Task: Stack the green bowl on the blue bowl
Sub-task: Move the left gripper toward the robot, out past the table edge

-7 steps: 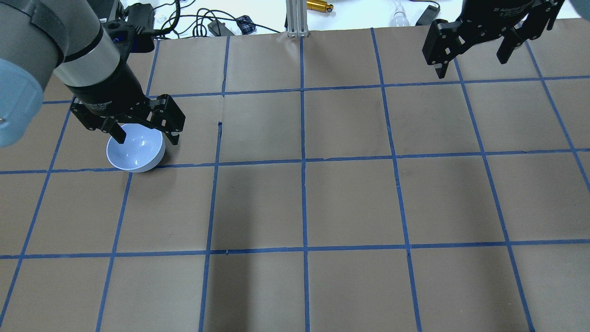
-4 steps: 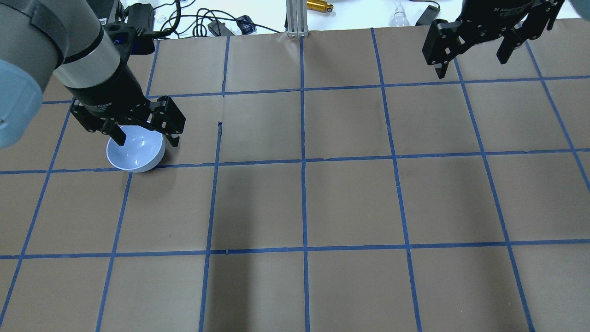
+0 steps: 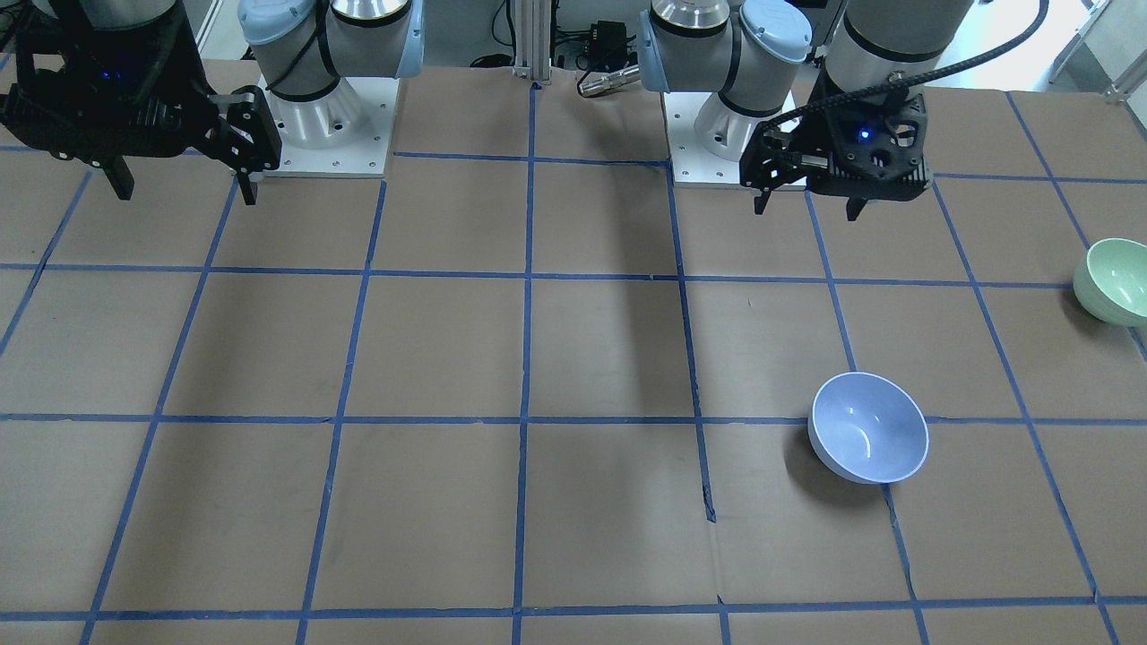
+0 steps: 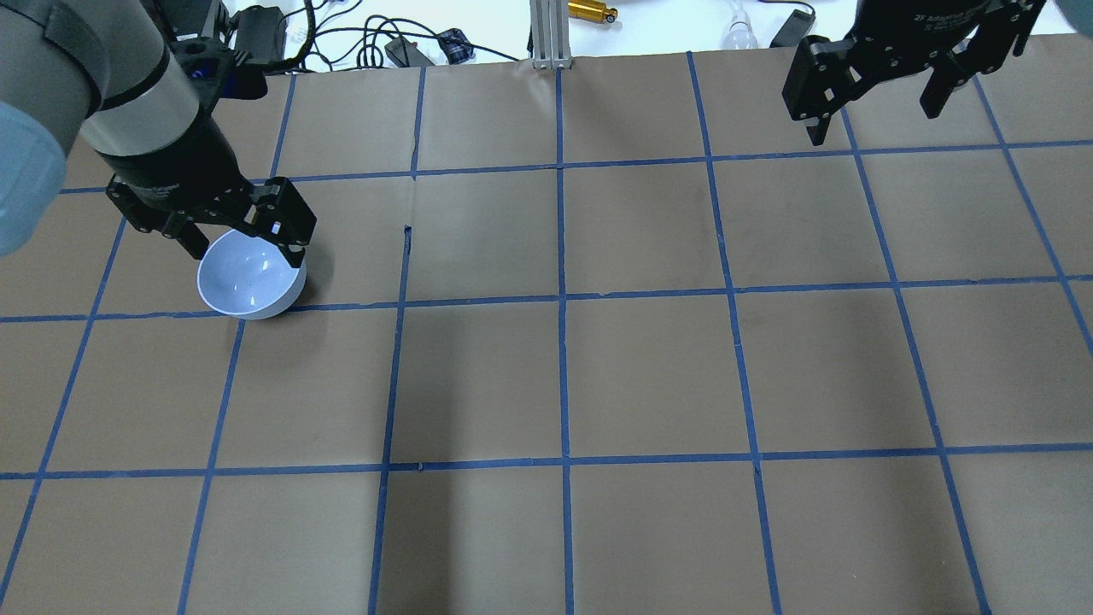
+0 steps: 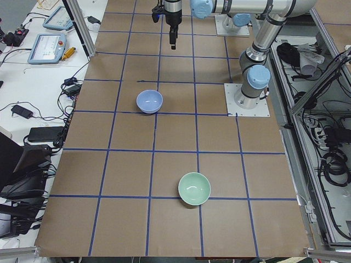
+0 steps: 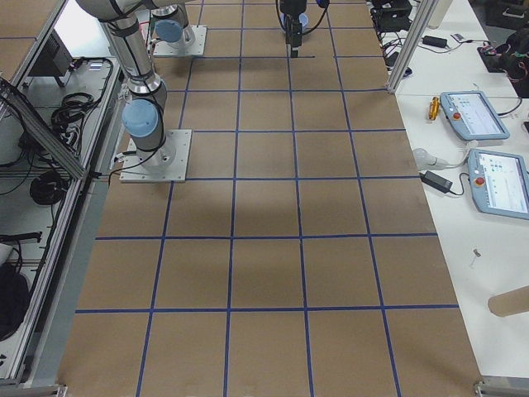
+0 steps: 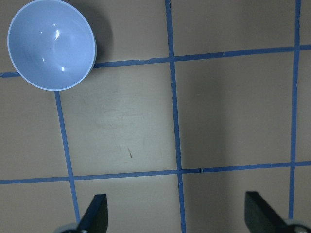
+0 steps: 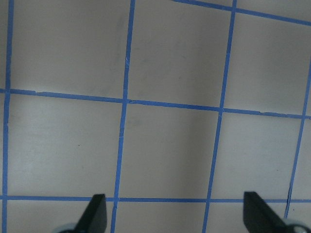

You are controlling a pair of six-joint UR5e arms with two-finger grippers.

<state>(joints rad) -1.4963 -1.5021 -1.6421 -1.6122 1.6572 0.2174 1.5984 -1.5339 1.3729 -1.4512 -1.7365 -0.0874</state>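
Note:
The blue bowl (image 3: 867, 428) stands upright and empty on the brown table; it also shows in the overhead view (image 4: 252, 278), the exterior left view (image 5: 149, 101) and the top left of the left wrist view (image 7: 51, 44). The green bowl (image 3: 1114, 280) stands upright near the table's end on the robot's left, also in the exterior left view (image 5: 194, 188); it is out of the overhead view. My left gripper (image 3: 806, 208) (image 4: 246, 249) (image 7: 177, 216) is open and empty, raised above the table beside the blue bowl. My right gripper (image 3: 184, 193) (image 4: 873, 120) (image 8: 177, 216) is open and empty, far off.
The table (image 4: 649, 376) is covered in brown paper with a blue tape grid. Both arm bases (image 3: 323, 116) stand at the robot's edge. Cables and small devices (image 4: 401, 43) lie beyond the far edge.
My left gripper has shifted slightly toward my left, beside the blue bowl, still open. The bowl and the right arm have not moved.

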